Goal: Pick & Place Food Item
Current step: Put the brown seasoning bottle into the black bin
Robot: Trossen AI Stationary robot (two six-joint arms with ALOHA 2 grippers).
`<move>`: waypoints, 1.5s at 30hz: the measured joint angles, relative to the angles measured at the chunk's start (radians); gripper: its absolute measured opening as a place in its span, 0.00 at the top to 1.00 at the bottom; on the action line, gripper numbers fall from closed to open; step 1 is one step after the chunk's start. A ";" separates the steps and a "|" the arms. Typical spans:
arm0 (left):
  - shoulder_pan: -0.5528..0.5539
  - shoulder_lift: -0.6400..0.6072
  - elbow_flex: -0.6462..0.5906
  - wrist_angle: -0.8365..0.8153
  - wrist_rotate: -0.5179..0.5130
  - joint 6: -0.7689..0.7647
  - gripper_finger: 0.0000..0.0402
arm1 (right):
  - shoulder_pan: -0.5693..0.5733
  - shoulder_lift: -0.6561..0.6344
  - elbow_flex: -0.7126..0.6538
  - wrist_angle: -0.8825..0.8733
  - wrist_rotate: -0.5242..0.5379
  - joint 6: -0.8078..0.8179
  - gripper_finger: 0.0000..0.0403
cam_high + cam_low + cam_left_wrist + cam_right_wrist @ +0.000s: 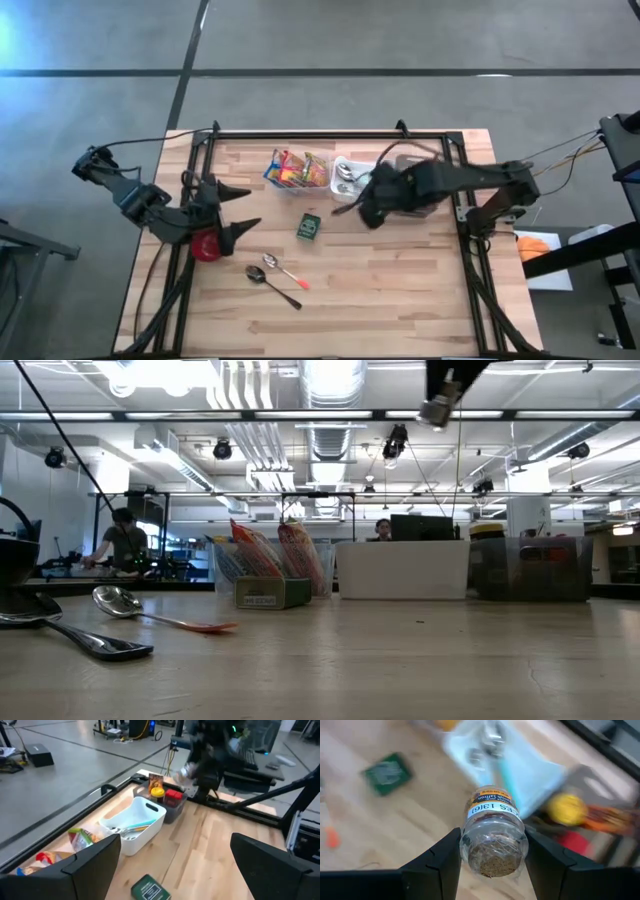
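The right gripper (pixel 492 851) is clamped on a spice jar (pixel 493 838), a clear jar with a labelled band, held between both fingers (pixel 436 865) above the table (pixel 400 280). Taking the white bin (pixel 348 178) as the landmark: in the high view the right gripper (pixel 372 205) hangs just beside the bin, on its right side, and the jar itself is hidden under the arm there. In the right wrist view the bin (pixel 520 760) lies below and beyond the jar, with cutlery inside it.

The left gripper (pixel 238 207) is spread wide and holds nothing; it sits well apart from the bin, near the table's left edge, with a red object (pixel 205 246) under it.

A green packet (pixel 309 227) lies near the bin, toward the table's middle. Two spoons (pixel 272 278) lie farther from the bin, past the packet, one with an orange handle.

A clear bin of snack packets (pixel 296 170) stands touching or just beside the white bin on its left. On its other side is a dark bin (pixel 175 806) with a yellow-capped and a red-capped item
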 joint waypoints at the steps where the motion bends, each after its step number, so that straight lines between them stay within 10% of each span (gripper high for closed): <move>1: 0.000 -0.004 -0.004 -0.001 0.000 0.000 0.05 | -0.013 -0.016 0.000 -0.035 0.000 0.016 0.57; 14: 0.000 0.000 -0.051 -0.002 0.088 0.000 0.05 | -0.282 -0.268 -0.158 -0.024 -0.034 -0.009 0.57; 30: 0.001 0.000 -0.049 0.001 0.105 -0.002 0.05 | -0.860 -0.261 -0.400 0.055 -0.242 -0.298 0.57; 45: 0.001 0.000 -0.049 0.001 0.105 0.037 0.05 | -0.955 -0.089 -0.463 0.161 -0.269 -0.742 0.57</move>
